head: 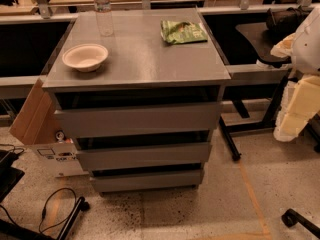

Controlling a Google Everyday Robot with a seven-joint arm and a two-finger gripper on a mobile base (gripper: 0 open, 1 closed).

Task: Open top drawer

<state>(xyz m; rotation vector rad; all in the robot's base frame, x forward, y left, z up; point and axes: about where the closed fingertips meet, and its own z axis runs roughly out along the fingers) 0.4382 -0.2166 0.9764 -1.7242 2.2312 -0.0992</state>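
The grey cabinet [145, 59] stands in the middle with three flat, handle-less drawer fronts stacked below its top. The top drawer [137, 120] is the widest front, just under the cabinet top, with a dark gap above it; its front sits about in line with the cabinet's edge. My arm's white and cream parts hang at the right edge of the view. The gripper [295, 116] is there, right of the cabinet, higher than the cabinet top and well apart from it, touching nothing.
On the cabinet top are a white bowl [85, 57], a clear water bottle [103, 9] and a green snack bag [182, 31]. A cardboard box [37, 119] leans at the cabinet's left. Cables [55, 209] lie on the floor front left. Black table legs [230, 139] stand to the right.
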